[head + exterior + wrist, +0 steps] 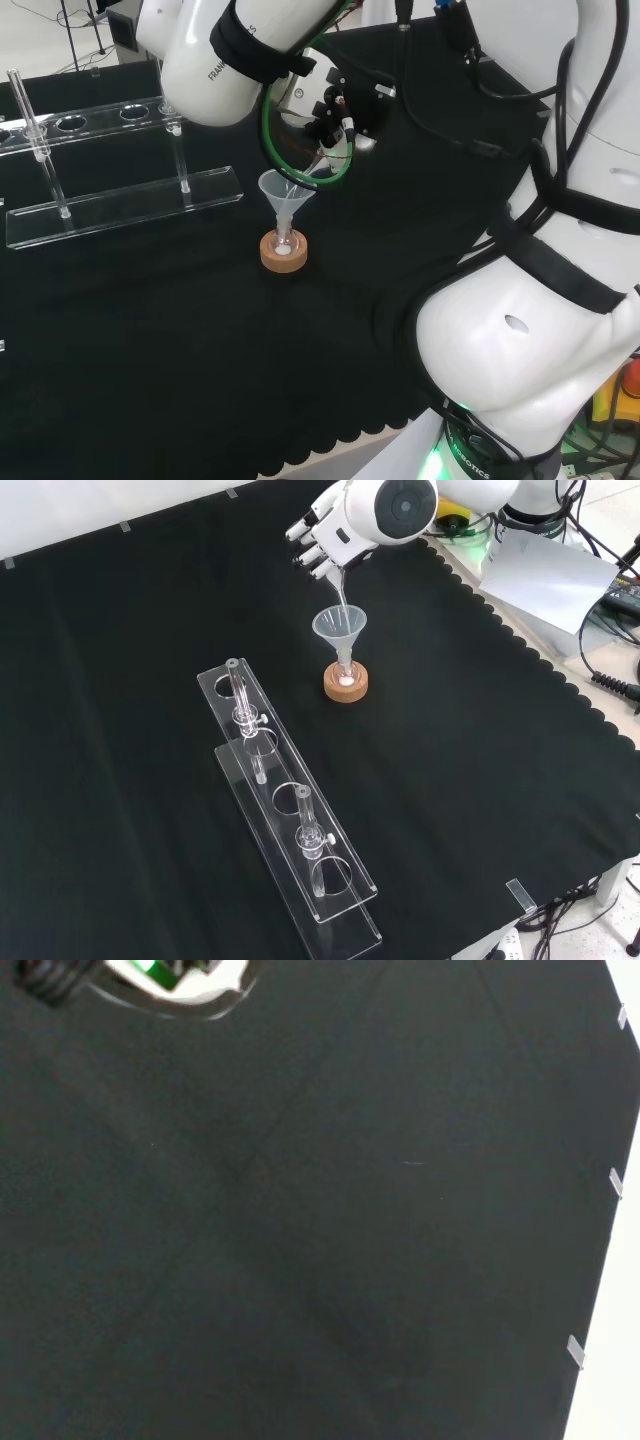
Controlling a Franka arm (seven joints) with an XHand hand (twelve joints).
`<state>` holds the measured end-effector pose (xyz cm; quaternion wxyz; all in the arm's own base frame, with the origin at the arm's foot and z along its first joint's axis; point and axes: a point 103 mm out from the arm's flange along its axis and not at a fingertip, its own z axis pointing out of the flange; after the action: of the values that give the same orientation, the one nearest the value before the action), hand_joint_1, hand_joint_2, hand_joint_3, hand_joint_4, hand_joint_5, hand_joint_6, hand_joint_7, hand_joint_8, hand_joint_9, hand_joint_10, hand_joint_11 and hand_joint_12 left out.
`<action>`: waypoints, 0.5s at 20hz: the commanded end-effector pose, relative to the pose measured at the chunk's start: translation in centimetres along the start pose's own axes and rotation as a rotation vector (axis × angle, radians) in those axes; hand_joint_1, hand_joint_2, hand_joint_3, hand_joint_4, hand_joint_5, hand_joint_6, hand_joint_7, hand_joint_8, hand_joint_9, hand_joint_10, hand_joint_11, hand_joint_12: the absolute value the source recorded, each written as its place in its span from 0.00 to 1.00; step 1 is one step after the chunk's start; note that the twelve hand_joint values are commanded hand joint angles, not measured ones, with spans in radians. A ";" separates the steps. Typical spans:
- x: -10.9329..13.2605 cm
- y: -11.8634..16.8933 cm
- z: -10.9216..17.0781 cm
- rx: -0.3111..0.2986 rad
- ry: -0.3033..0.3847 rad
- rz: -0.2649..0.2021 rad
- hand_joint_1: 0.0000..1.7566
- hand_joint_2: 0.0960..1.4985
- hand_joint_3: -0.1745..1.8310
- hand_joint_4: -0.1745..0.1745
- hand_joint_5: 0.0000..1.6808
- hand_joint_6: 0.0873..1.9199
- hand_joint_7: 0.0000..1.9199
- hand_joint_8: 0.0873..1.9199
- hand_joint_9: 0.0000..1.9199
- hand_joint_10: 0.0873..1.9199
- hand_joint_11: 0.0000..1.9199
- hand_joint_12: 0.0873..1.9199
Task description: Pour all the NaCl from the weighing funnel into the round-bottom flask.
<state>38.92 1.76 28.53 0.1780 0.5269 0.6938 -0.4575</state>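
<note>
A clear funnel [285, 192] sits in a small flask [284, 243] on a cork ring [284, 251]; the robot hand [340, 110], seemingly tilting glassware, hovers just right

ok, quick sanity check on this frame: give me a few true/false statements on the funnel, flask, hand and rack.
1. A clear funnel stands in the neck of the flask. True.
2. The flask sits on a red ribbed ring. False: it sits on a cork ring.
3. White powder shows at the bottom of the flask. True.
4. The hand rests flat on the cloth beside the rack. False: it is raised above the funnel, tipping a clear weighing funnel toward it.
5. The clear rack lies on top of the funnel. False: it stands apart, nearer the front view's camera.
</note>
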 end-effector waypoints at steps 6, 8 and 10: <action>0.2 0.1 -0.2 0.008 -0.017 0.000 0.60 0.45 0.46 1.00 0.62 0.57 0.40 0.29 0.61 0.14 0.44 0.53; 0.2 0.2 -0.2 0.010 -0.023 -0.002 0.60 0.45 0.46 1.00 0.62 0.57 0.40 0.29 0.60 0.14 0.44 0.53; 0.2 0.3 -0.3 0.014 -0.028 -0.002 0.60 0.45 0.46 1.00 0.62 0.57 0.40 0.29 0.60 0.14 0.44 0.53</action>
<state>39.02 2.04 28.39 0.1816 0.5226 0.6905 -0.4661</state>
